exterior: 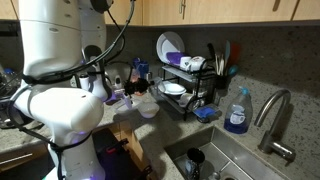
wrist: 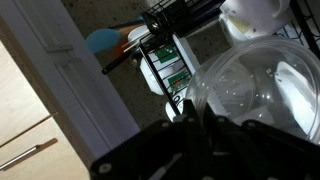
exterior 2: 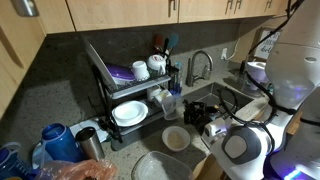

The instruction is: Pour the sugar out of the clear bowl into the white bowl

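In the wrist view my gripper (wrist: 190,108) is shut on the rim of the clear bowl (wrist: 250,90). The bowl fills the right of that view and is held tilted in the air. Pale glints show inside it, but I cannot make out the sugar for certain. A white mug (wrist: 255,15) lies just beyond the clear bowl's far edge. In both exterior views the white bowl (exterior: 148,109) (exterior 2: 176,138) sits on the counter in front of the dish rack. My gripper (exterior: 128,93) hangs close beside it.
A black wire dish rack (exterior: 190,88) (exterior 2: 125,95) with white dishes stands behind the bowls. The sink (exterior: 235,160), the faucet (exterior: 272,115) and a blue soap bottle (exterior: 237,112) are beside it. A wide clear plastic container (exterior 2: 158,168) lies at the counter's front.
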`<state>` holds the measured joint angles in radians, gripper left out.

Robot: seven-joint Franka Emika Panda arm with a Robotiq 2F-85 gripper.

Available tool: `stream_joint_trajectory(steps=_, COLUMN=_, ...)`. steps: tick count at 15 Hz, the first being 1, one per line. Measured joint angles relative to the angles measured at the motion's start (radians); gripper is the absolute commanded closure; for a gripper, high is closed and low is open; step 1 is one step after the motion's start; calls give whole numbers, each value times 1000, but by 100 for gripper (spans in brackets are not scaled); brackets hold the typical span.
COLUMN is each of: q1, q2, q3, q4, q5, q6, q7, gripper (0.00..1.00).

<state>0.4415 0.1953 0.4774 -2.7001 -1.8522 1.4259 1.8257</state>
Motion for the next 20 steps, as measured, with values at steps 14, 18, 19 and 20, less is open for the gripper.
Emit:
stream_joint_trajectory(steps=14, q1=1, q2=-37, q3=20, q4=0, q5=33, q6=7, q7=0, gripper=98)
stream_joint_trajectory(steps=18, q1=2, q2=-72, q3=26, q4=0, q5=50, q6=7, q7=0, gripper=98)
stream_joint_trajectory(steps=19, q1=2, q2=-71, q3=26, q4=-1, q5=51, q6=7, q7=0, gripper=98)
stream_joint_trajectory(steps=20, q1=2, q2=-66, q3=26, q4=-2, q5=52, q6=7, q7=0, gripper=98)
